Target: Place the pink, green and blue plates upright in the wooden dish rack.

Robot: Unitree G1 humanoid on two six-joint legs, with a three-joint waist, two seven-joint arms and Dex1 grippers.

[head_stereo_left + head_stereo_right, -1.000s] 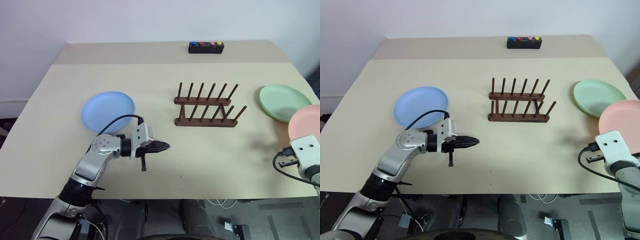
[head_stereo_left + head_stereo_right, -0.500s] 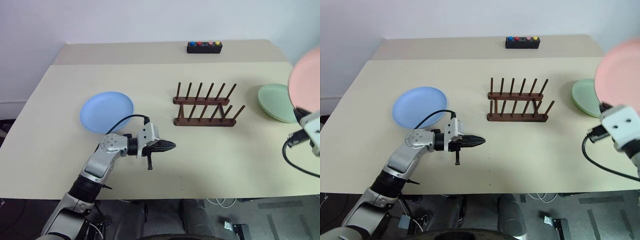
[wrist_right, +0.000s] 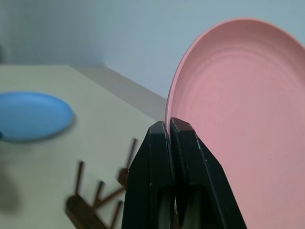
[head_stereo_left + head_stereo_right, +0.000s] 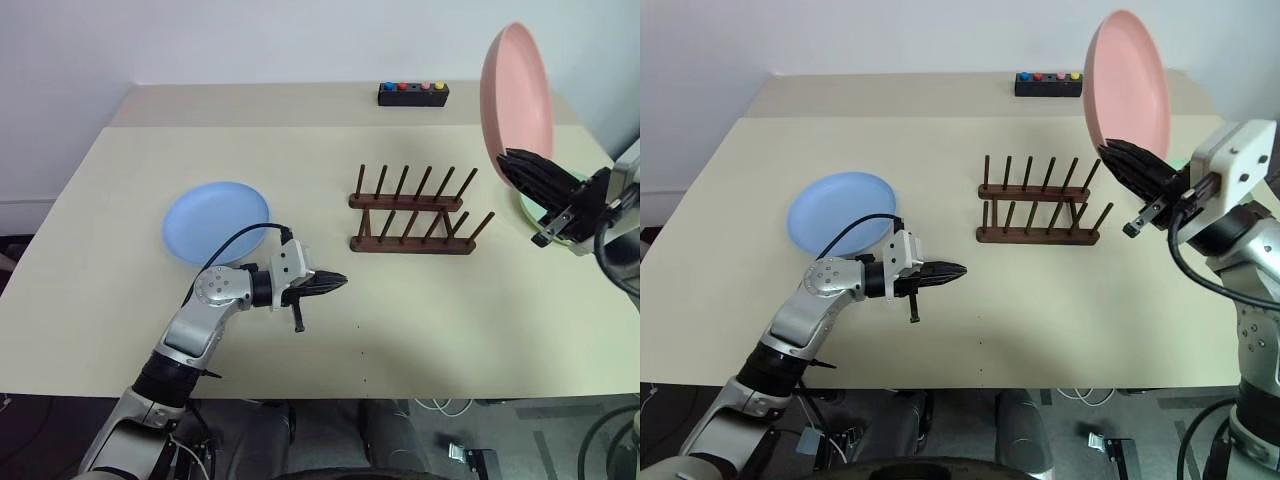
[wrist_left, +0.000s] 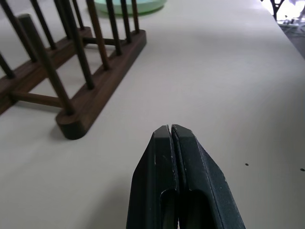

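the right hand grips the pink plate upright by its rim, above and beside the rack. next it should lower the plate between pegs. the left hand is clenched, empty.

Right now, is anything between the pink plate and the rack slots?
Nothing visible. The right gripper holds the pink plate upright in the air, up and right of the wooden dish rack, whose slots are all empty.
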